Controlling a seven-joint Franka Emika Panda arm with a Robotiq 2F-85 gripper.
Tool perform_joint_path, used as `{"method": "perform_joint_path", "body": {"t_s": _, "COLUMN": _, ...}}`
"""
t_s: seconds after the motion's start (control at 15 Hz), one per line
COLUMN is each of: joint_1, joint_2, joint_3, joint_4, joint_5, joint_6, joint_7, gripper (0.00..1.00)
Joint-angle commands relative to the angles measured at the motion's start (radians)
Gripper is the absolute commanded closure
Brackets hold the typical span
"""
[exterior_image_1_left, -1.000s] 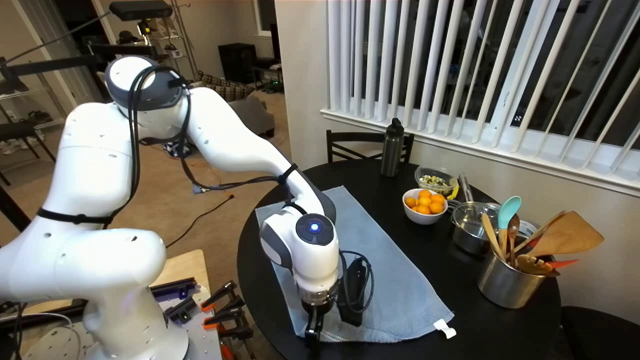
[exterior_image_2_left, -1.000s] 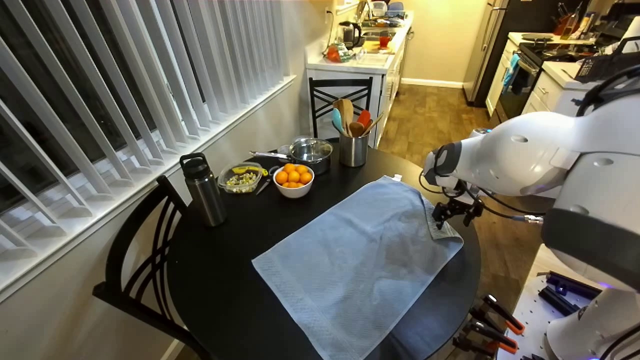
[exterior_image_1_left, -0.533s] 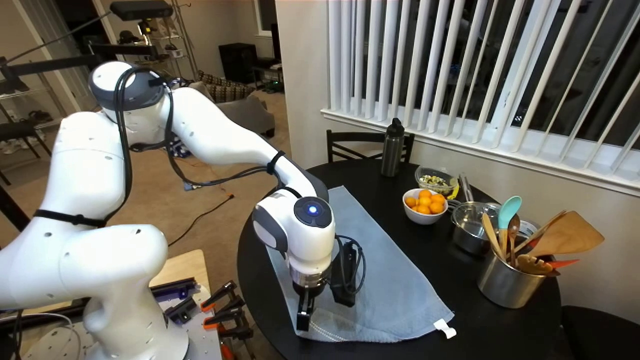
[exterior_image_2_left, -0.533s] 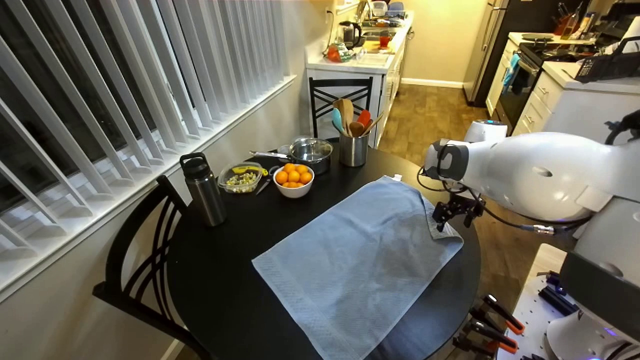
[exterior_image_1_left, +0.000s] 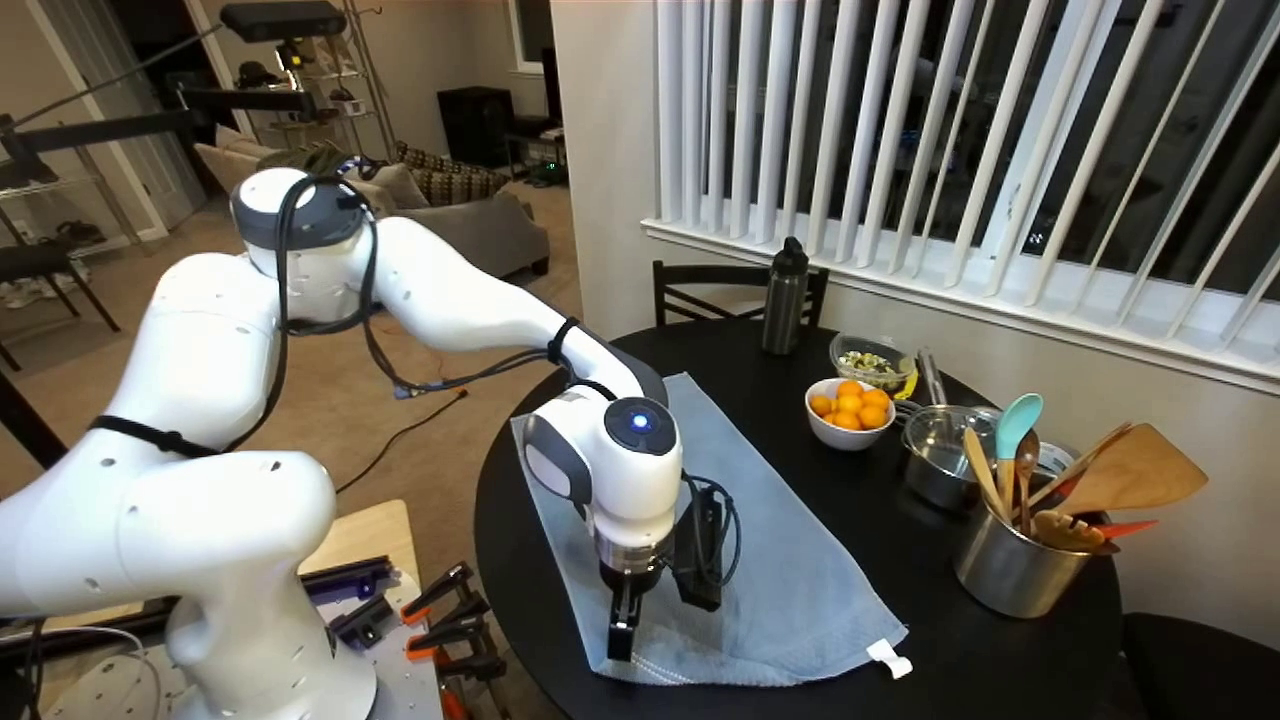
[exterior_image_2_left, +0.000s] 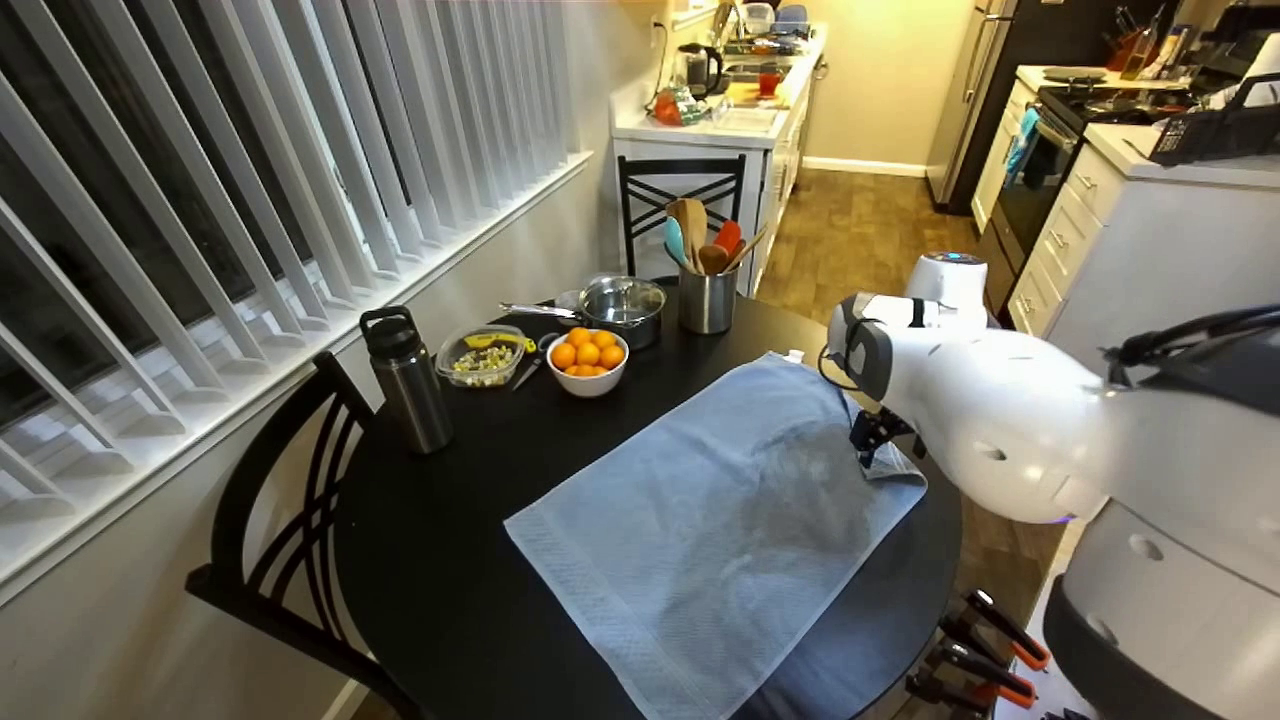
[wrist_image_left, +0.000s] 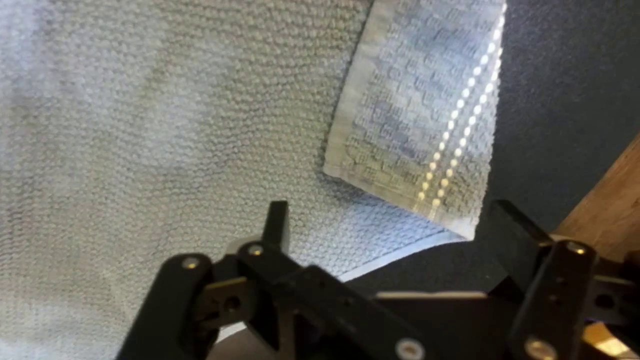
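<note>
The fingers (wrist_image_left: 276, 227) stand spread and empty near the folded flap (wrist_image_left: 415, 125) of the towel (wrist_image_left: 175, 150), whose loose edge could rumple if they press too low.

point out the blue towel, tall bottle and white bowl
Blue towel (exterior_image_2_left: 705, 525), in an exterior view: its middle.
Tall bottle (exterior_image_1_left: 784, 306), in an exterior view: its body.
White bowl (exterior_image_2_left: 588, 385), in an exterior view: outer wall.

Sofa (exterior_image_1_left: 487, 232), stove (exterior_image_2_left: 1042, 172) and fridge (exterior_image_2_left: 978, 105) show this is a home
</note>
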Motion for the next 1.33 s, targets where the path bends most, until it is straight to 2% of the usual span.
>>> {"method": "perform_joint_path", "body": {"t_s": 0.0, "joint_1": -0.03, "joint_2": 0.134, "joint_3": 0.041, "joint_4": 0.017, "joint_5": 0.078, "joint_6": -0.04, "joint_7": 0.0, "gripper": 0.0}}
{"method": "perform_joint_path", "body": {"t_s": 0.53, "joint_1": 0.015, "joint_2": 0.219, "joint_3": 0.04, "joint_4": 0.03, "joint_5": 0.078, "joint_6": -0.07, "joint_7": 0.0, "gripper": 0.0}}
{"method": "perform_joint_path", "body": {"t_s": 1.27, "joint_1": -0.028, "joint_2": 0.274, "joint_3": 0.053, "joint_4": 0.096, "joint_5": 0.107, "joint_6": -0.119, "joint_7": 0.0, "gripper": 0.0}}
